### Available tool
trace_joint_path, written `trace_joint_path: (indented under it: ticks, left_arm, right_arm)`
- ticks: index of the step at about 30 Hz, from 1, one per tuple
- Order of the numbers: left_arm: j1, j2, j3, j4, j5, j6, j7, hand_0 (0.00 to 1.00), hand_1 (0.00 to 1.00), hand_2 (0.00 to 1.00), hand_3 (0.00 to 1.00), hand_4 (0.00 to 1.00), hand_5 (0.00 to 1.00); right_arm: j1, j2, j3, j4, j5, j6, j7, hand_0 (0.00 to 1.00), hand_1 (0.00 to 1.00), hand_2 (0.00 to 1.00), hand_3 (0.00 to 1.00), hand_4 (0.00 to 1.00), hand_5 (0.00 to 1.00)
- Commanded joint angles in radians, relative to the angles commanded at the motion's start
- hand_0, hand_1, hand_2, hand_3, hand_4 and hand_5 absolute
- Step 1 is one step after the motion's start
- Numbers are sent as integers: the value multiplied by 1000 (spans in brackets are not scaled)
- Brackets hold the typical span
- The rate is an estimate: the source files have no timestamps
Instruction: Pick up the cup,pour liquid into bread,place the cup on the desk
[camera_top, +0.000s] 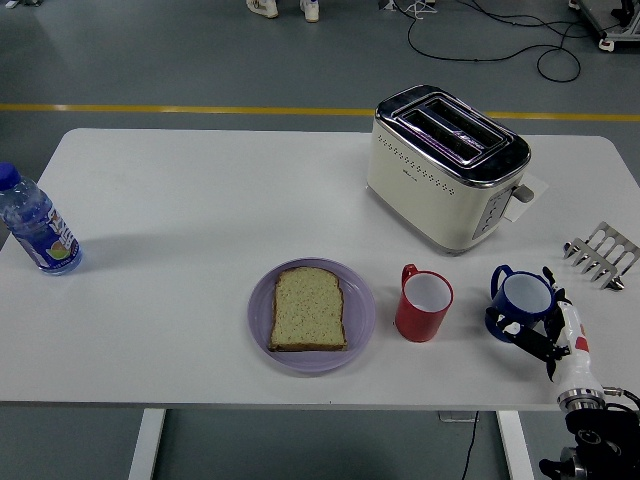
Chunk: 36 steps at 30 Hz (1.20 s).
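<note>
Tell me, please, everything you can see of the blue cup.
The blue cup is a glossy dark blue mug with a pale inside and a loop handle on its upper left. It stands upright near the table's right front edge, right of the red cup and apart from it. The right hand wraps black fingers around its near side. No contents are visible.

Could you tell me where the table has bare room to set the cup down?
Bare: between bottle and plate, and behind the plate, left of the toaster. Crowded: red cup, blue cup, right hand, rack.
</note>
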Motion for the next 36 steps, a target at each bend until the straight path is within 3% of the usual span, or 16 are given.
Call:
trace_joint_path:
  ticks: [25, 27, 31, 32, 36]
  left_arm:
    - [-4, -3, -12, -2, 0, -1, 1, 646, 610, 591, 527, 303, 756]
    - [-5, -3, -12, -2, 0, -1, 1, 646, 611, 591, 527, 304, 757]
    - [-5, -3, -15, -2, 1, -1, 1, 646, 611, 591, 527, 304, 757]
    - [-5, -3, -16, -2, 1, -1, 1, 646, 611, 590, 527, 302, 755]
    - [-5, -3, -15, -2, 3, -2, 1, 646, 611, 590, 527, 302, 755]
  right_arm:
    - [84, 17, -33, -114, 37, -31, 44, 959, 860, 957, 998, 978, 84]
    - [89, 17, -36, -124, 43, -32, 48, 926, 823, 927, 998, 974, 84]
    - [99, 18, -53, -145, 77, -62, 89, 926, 823, 927, 998, 974, 84]
    - [102, 18, -56, -149, 82, -71, 96, 772, 688, 765, 879, 958, 71]
    - [115, 18, -82, -171, 122, -109, 141, 772, 688, 765, 879, 958, 71]
